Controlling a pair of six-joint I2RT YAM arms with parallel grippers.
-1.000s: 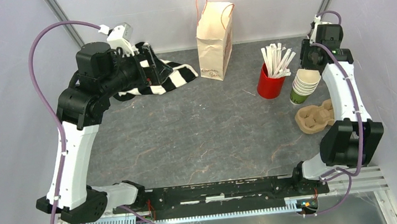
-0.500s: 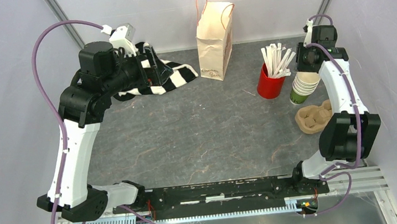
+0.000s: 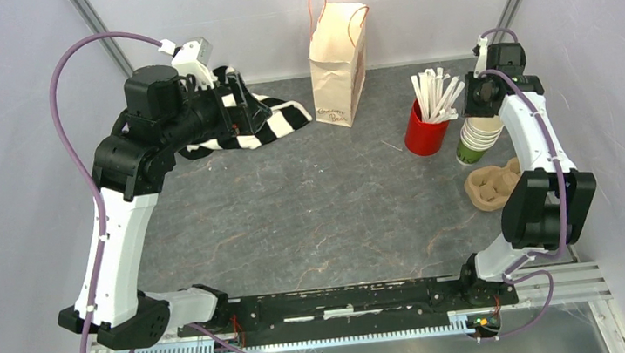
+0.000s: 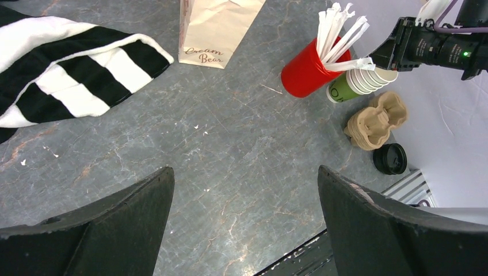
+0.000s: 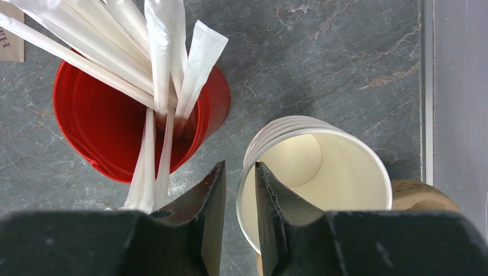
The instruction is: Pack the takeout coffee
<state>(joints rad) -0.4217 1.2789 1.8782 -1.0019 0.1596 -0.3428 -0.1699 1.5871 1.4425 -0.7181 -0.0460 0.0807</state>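
Two arms stand at the near edge of a grey marbled table.

1. Left arm: rises steeply from its base, elbow folded at the far left, wrist reaching over a striped cloth. Left gripper: fingers spread wide, nothing between them, raised above the table.
2. Right arm: elbow low by the right wall, forearm stretched toward the far right corner, wrist turned down over a stack of cups. Right gripper: fingers set to a narrow slit straddling the top cup's rim, one outside, one over the cream inside. Whether they pinch the rim cannot be told.
3. Paper bag: upright at the far edge, orange handles. Its top is cut off in the left wrist view.
4. Striped cloth: black and white, crumpled, partly hidden under the left wrist.
5. Red cup: upright, just beside the stack, holding white sticks.
6. Cardboard carrier: near the stack, partly covered by the right arm from above.
7. Takeout coffee: one round black lid, seen from the left wrist only, just beside the carrier at the table's right edge. The cup beneath cannot be made out, and from above the right elbow covers it.
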